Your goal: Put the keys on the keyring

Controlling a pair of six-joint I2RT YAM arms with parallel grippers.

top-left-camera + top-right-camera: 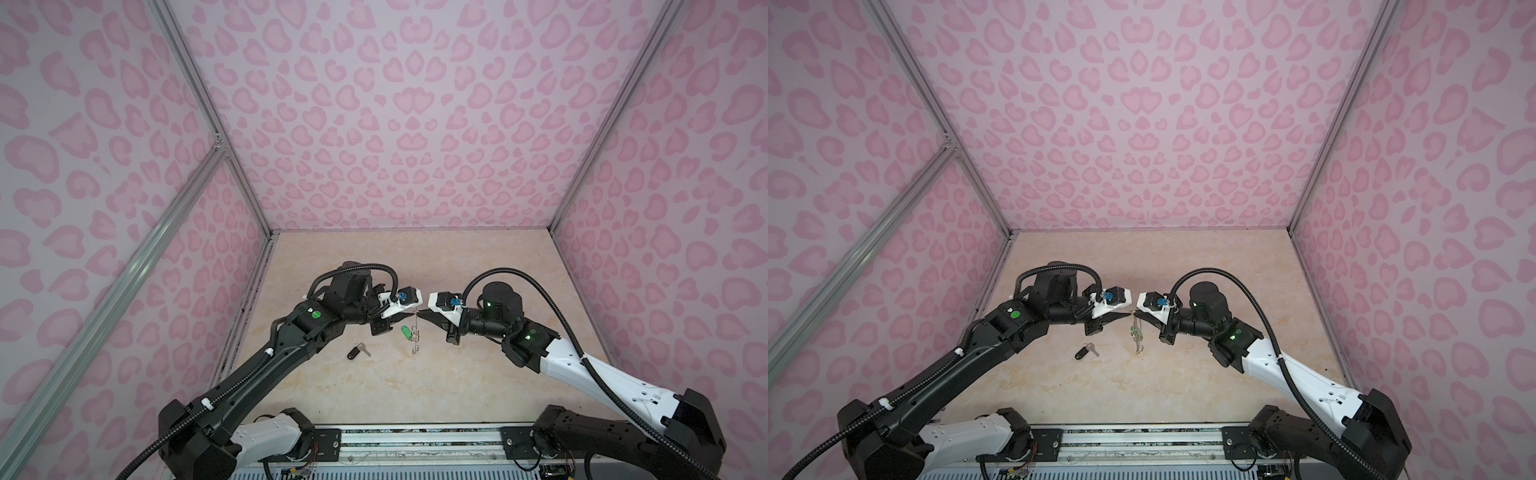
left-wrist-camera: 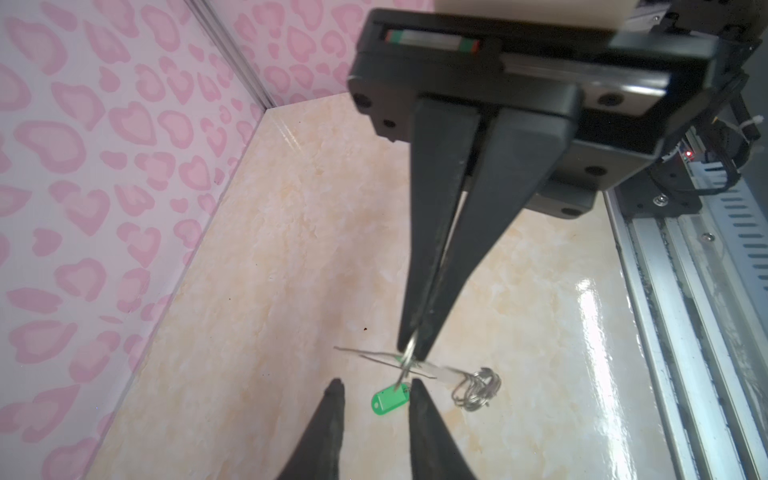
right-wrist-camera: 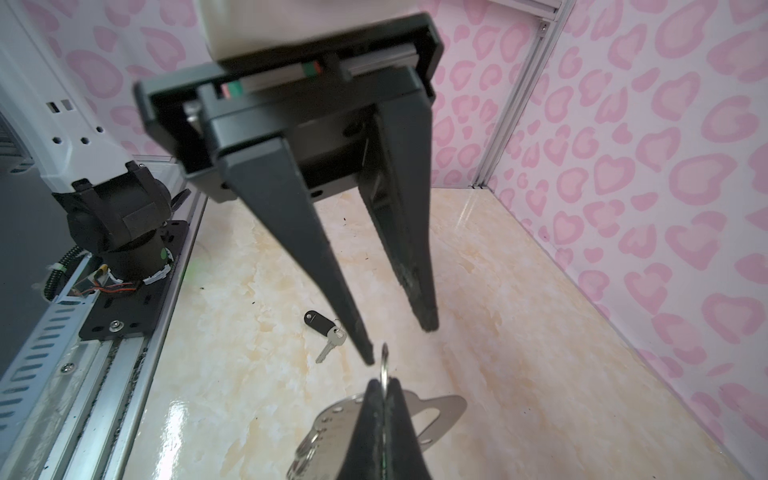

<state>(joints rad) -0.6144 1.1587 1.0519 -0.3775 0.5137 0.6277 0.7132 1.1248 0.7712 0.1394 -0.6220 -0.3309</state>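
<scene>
Reaching inward from opposite sides, both arms bend at the elbow so that their wrists nearly meet above the middle of the worktop, fingers pointing at each other.

The left gripper has its two tapered black fingers spread, with nothing between them; its tips stand just short of the hanging metalwork. The right gripper has its fingers pressed together, pinching a thin wire ring that pokes out past its tips. The keyring is held with that ring, clear of the worktop.

There is one keyring: a flat, dull grey metal plate with a large cutout and a cluster of small wire loops at one end. Both top views show it edge-on, as a thin line.

Two oval plastic tags show. The green tag lies on the worktop beneath the plate, below the right gripper's pinch; its key I cannot make out. The black-tagged key lies flat on the worktop, well apart from the keyring, on the left arm's side. Its small silver blade is joined to the glossy black tag by a ring.

The worktop is a shiny, cream, marble-patterned surface.
</scene>
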